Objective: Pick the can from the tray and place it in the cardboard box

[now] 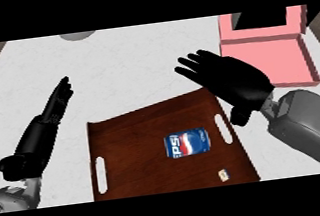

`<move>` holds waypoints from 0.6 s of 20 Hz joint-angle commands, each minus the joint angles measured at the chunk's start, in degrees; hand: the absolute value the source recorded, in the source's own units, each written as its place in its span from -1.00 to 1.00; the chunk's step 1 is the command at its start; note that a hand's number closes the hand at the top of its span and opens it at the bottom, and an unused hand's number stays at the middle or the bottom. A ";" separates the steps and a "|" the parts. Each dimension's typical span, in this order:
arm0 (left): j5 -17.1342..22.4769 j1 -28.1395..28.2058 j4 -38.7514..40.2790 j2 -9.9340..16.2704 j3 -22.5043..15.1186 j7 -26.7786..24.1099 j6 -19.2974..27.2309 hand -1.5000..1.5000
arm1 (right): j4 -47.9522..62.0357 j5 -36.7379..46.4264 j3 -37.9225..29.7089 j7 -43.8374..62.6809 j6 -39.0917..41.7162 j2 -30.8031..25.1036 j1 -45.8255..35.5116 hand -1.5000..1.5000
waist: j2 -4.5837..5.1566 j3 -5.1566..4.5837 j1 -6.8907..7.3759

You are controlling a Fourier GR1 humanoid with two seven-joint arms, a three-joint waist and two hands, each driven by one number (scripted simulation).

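Since nothing is lifted yet, the whole task lies ahead:
Can: can [187, 144] lies on its side near the tray's centre; smooth cylinder with a blue, red and white label; untouched.
Tray: tray [136, 133] is dark brown wood grain, rectangular, with slot handles at 3 and 9 o'clock.
Small tag: tag [223, 174], pale, at the tray's 5 o'clock; too small to identify.
Left hand: left hand [56, 103], matte black, fingers straight and together, resting at 9 o'clock.
Right hand: right hand [228, 79], fingers spread, holding nothing, above the tray's 1 o'clock corner.
Box: cardboard box [272, 56], pink with flat flaps, probably open, at 1 o'clock.
Counter: counter [128, 63], pale and speckled.
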 commanded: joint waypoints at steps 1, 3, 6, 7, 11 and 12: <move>-1.59 -2.61 -0.19 1.28 -2.86 -0.43 -3.60 0.00 | -0.81 10.53 11.39 6.66 11.63 1.20 -9.16 -1.00 | 0.63 0.33 0.97; -2.03 -4.68 0.18 1.19 -3.10 -0.21 -4.14 0.00 | 0.29 12.42 16.28 9.14 18.73 5.28 -12.74 -1.00 | 1.33 0.62 1.20; -2.38 -5.25 1.56 1.66 -3.14 -0.90 -5.17 0.00 | 3.13 13.96 21.95 14.66 29.10 12.81 -16.22 -1.00 | 1.63 0.78 1.18; -2.77 -5.68 1.37 1.77 -3.42 -0.70 -5.30 0.00 | 4.97 13.92 22.27 16.84 32.65 15.59 -18.00 -1.00 | 1.60 0.90 1.30; -1.87 -6.77 2.77 1.46 -2.19 -1.02 -5.67 0.00 | 12.71 14.18 28.14 23.87 46.10 25.55 -17.61 -1.00 | 1.99 1.08 -0.07; -2.41 -7.43 2.24 1.15 -3.03 -0.33 -5.68 0.00 | 15.06 14.25 28.36 24.89 49.81 28.00 -19.52 -1.00 | 1.88 1.14 0.23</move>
